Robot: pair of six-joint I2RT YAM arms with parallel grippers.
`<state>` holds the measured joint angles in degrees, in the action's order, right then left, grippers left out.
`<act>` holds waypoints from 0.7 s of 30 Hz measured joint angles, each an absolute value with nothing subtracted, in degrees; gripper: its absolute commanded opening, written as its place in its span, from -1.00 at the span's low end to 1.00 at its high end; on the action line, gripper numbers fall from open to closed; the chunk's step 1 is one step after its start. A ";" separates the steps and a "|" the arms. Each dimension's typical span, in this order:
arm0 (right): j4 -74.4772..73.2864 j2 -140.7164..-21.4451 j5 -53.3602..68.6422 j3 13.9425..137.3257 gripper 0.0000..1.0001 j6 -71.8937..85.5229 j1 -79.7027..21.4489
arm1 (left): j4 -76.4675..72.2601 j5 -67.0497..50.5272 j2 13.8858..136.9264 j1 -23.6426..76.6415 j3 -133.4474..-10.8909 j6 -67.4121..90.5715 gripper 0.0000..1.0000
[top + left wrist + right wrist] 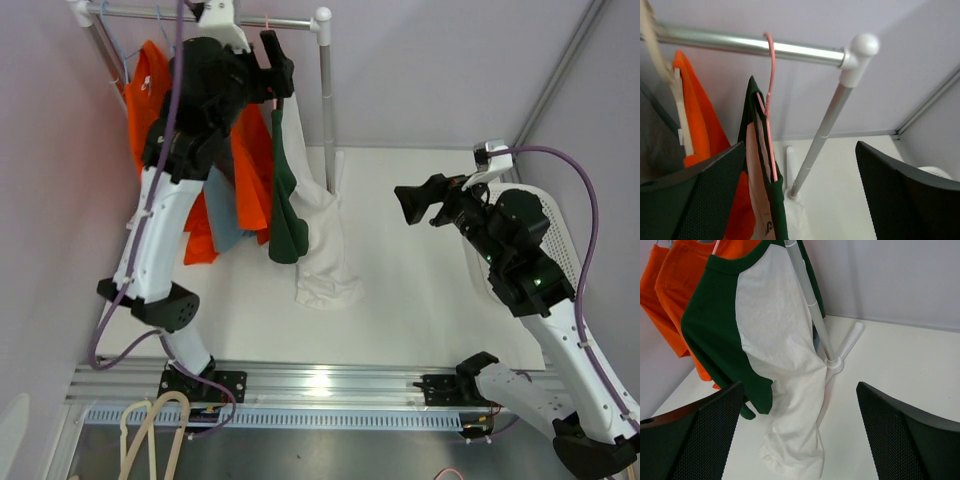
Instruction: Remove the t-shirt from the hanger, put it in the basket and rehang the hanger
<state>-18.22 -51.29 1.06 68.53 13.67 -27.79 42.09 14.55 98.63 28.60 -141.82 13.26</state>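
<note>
The t-shirt [775, 340] has a white body and dark green sleeves and collar. It hangs from a thin pink hanger [770, 75] hooked over the metal rail [740, 44], and its white hem [325, 270] trails on the table. My left gripper [800, 200] is open up by the rail, with the hanger's neck and the green collar [772, 200] just inside its left finger [705, 200], touching nothing. The right gripper [800, 435] is open high over the table to the shirt's right, facing it, apart from it.
Orange shirts [150, 95] and a grey-blue garment [222, 220] hang left of the t-shirt on the same rail. The rack's upright post [825, 135] stands just right of the shirt on a white foot [834, 362]. A white basket [560, 230] sits behind the right arm. Spare beige hangers [150, 435] lie near left.
</note>
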 measured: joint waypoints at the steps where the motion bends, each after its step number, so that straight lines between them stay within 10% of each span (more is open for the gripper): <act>1: -18.24 -51.05 0.91 68.53 0.99 13.65 -27.79 | 42.28 15.05 100.18 28.60 -142.08 13.02 0.86; 21: -19.49 -46.46 -1.85 66.67 0.99 11.84 -27.79 | 28.56 22.50 106.78 28.67 -130.06 9.93 0.63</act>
